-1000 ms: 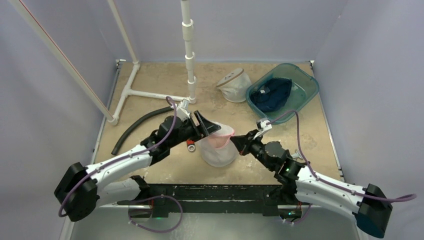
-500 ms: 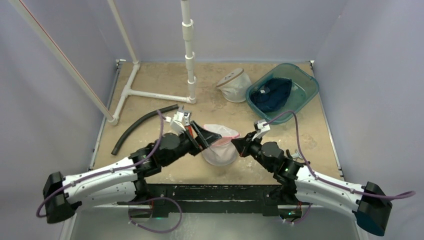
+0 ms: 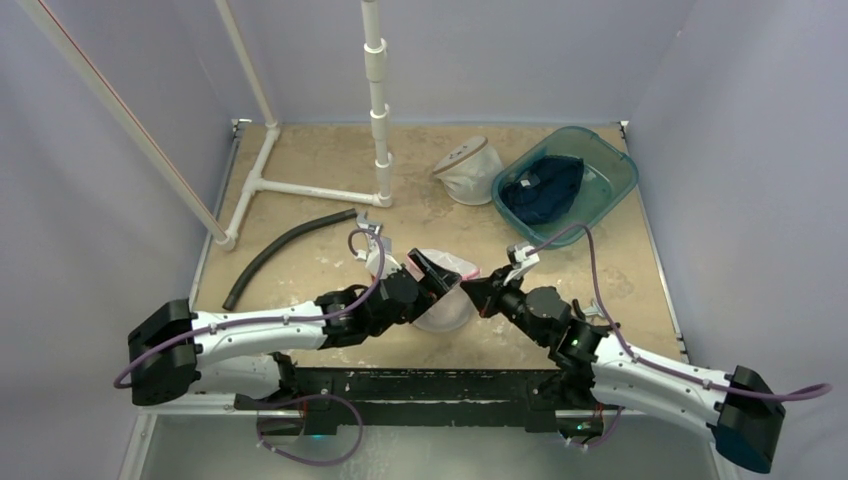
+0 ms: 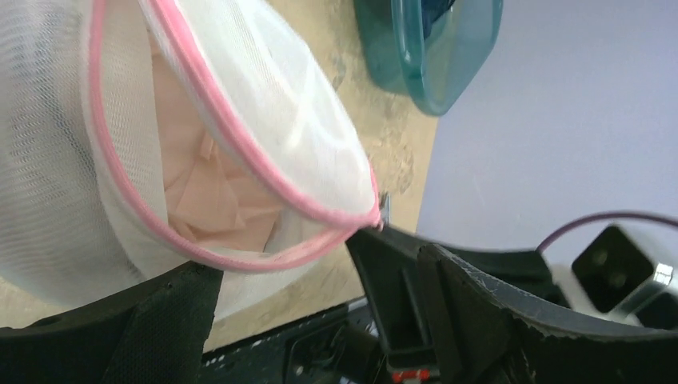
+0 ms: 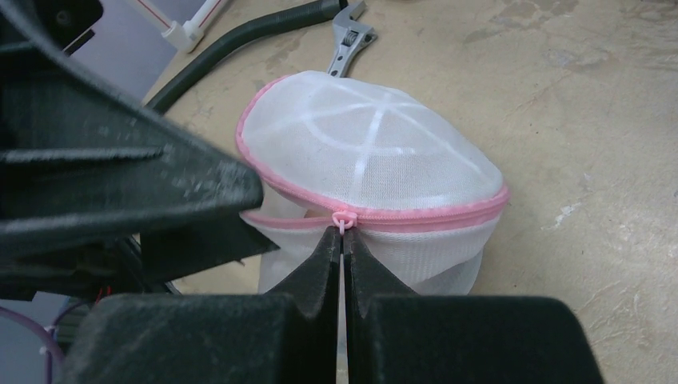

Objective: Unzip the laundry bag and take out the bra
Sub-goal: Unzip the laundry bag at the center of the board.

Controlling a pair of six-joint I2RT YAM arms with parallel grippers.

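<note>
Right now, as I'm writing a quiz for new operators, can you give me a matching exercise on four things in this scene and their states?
Things:
1. laundry bag
2. left gripper
3. right gripper
4. teal tub

States:
A. holds a dark blue garment
B. shut on the bag's pink zip
C. open, at the bag's mouth
D. partly unzipped, peach bra showing inside

Pairs: 1-D, 2-C, 3-B, 4-A
</note>
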